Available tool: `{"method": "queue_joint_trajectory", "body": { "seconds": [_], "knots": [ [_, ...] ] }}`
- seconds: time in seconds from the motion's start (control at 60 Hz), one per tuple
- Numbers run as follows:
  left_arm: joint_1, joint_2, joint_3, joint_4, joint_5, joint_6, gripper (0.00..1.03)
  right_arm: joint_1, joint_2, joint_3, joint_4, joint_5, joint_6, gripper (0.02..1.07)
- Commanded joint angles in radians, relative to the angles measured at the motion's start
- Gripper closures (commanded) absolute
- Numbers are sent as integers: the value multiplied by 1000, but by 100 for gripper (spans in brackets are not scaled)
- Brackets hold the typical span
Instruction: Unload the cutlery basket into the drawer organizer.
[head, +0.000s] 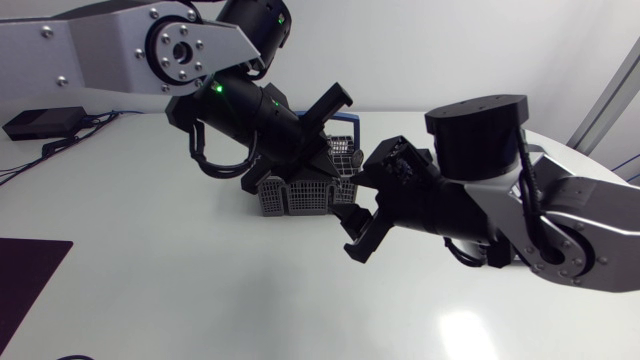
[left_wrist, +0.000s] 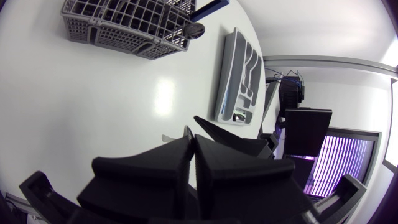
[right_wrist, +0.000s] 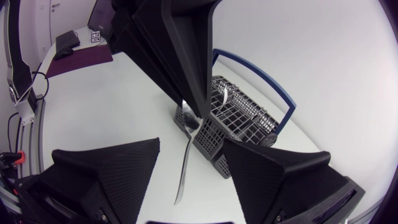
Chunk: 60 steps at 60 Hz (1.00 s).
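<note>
As I judge it, the unloading is at an early or middle stage. The left gripper (left_wrist: 191, 140) is clenched on a slim silver piece of cutlery (right_wrist: 183, 167). The piece hangs down from its fingertips above the table (head: 150, 280), just beside the cutlery basket (head: 295, 200). Which kind of piece it is I cannot tell. The right gripper (right_wrist: 191, 146) is released, its two fingers spread wide on both sides of the hanging piece without touching it. This may be a handing over between the arms, but that is only my guess.

The drawer organizer (left_wrist: 225, 74) shows only in the left wrist view, lying flat on the table apart from the basket. Its compartments look mostly bare, and one end compartment holds something small and shiny that I cannot identify. In the basket at least one more silver piece (right_wrist: 221, 98) stands between the grid walls, under the blue handle (right_wrist: 273, 93). So the piece in hand must yet reach the organizer, and the rest of the basket is left to do
</note>
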Motion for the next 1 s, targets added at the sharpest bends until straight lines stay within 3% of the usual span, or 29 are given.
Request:
{"method": "queue_joint_trajectory", "body": {
  "seconds": [0.0, 0.183, 0.367, 0.517, 0.617, 0.883, 0.983],
  "knots": [
    [-4, 10, 30, -11, 19, -37, 99, -10, 27, -11, 21, 11, -26, 48],
    [1, 3, 30, -11, 22, -45, 99, -15, 44, -17, 26, 13, -24, 55],
    [9, -4, 28, -11, 22, -48, 99, -7, 39, -28, 38, 30, -26, 75],
    [15, -13, 25, -11, 22, -50, 99, -2, 44, -37, 35, 33, -29, 84],
    [18, -17, 27, -11, 24, -50, 99, 1, 45, -40, 37, 33, -36, 101],
    [18, -20, 27, -11, 30, -50, 98, -2, 47, -44, 38, 30, -39, 101],
    [23, -21, 27, -11, 53, -51, 86, -4, 47, -45, 38, 28, -35, 101]
  ]
}}
